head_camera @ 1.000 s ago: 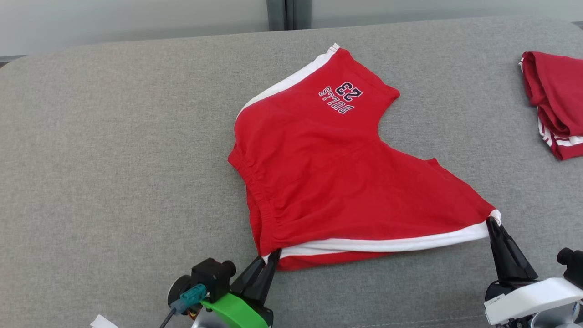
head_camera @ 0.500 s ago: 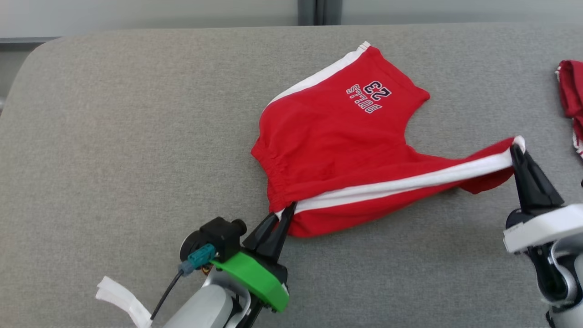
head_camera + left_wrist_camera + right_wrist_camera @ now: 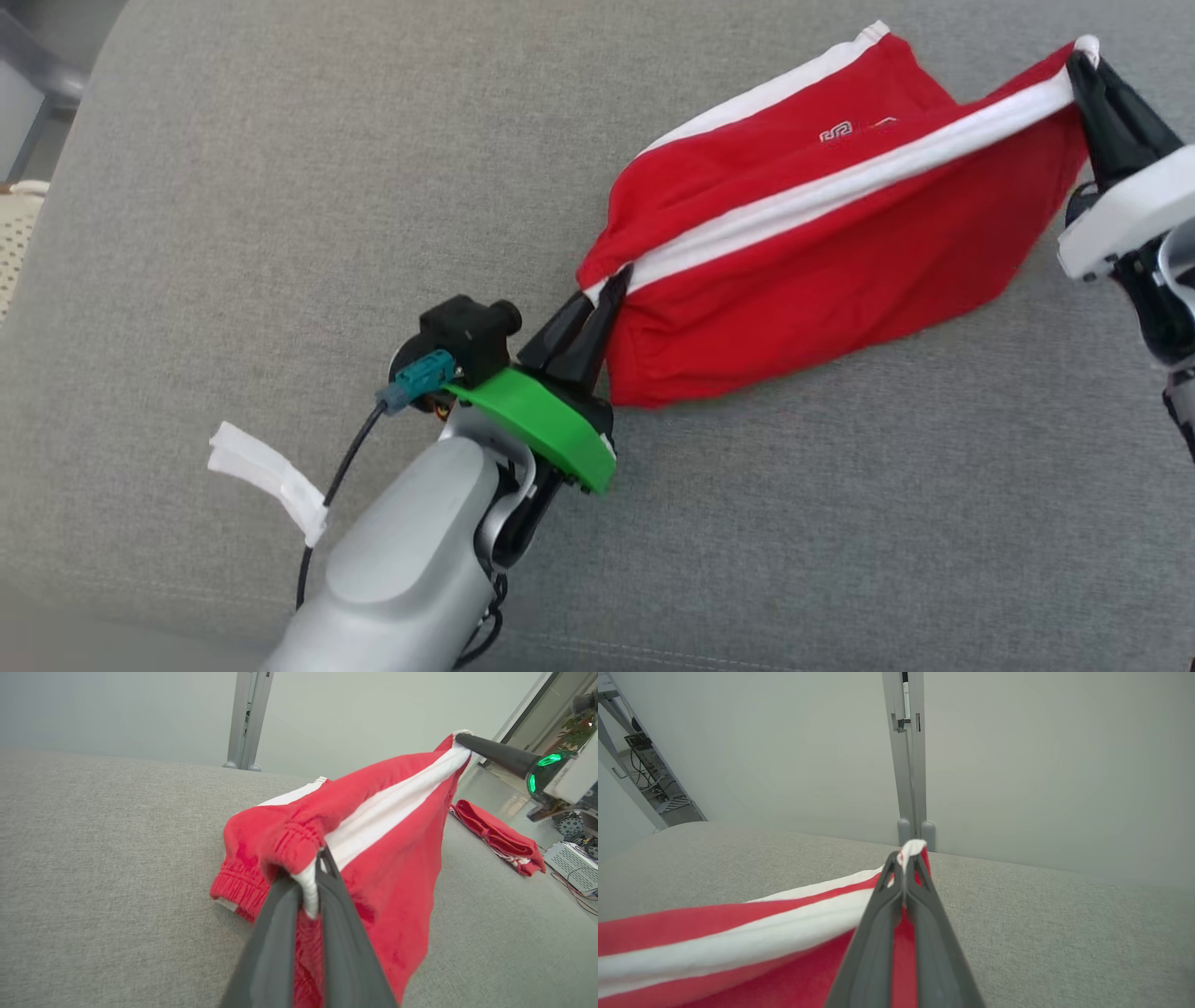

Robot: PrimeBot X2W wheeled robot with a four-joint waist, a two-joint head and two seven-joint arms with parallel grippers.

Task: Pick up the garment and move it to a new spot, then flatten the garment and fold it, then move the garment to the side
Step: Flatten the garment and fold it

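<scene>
Since a second ago our right gripper (image 3: 1083,61) has gone from the lower right of the head view up to the upper right corner. It has pulled one leg of the red garment (image 3: 822,271) up and over the other leg. Our head has turned too, so the whole picture has slid, and that part is not the garment moving. The print (image 3: 854,128) used to show all the way, but now the lifted cloth hides most of it.

Both grippers are pinched tight on the garment. The left gripper (image 3: 611,280) holds the corner where the stretchy waistband (image 3: 243,886) meets the white stripe (image 3: 840,187), near the middle of the head view. The right gripper holds the other end of that stripe, at the leg's hem. We hold both ends of one edge so the stripe stays pulled straight between us — a straight edge makes a neat fold, and a floppy one would bunch up.

The garment is in the upper right of the head view. Part of it lies on the grey bench (image 3: 280,233), and the held edge is lifted off it. We think this is the folding step — one half going over the other. Next, the lifted edge should come down on the far stripe so both sides match. At the right of the left wrist view, another red cloth (image 3: 495,835) lies folded, well apart from ours.
</scene>
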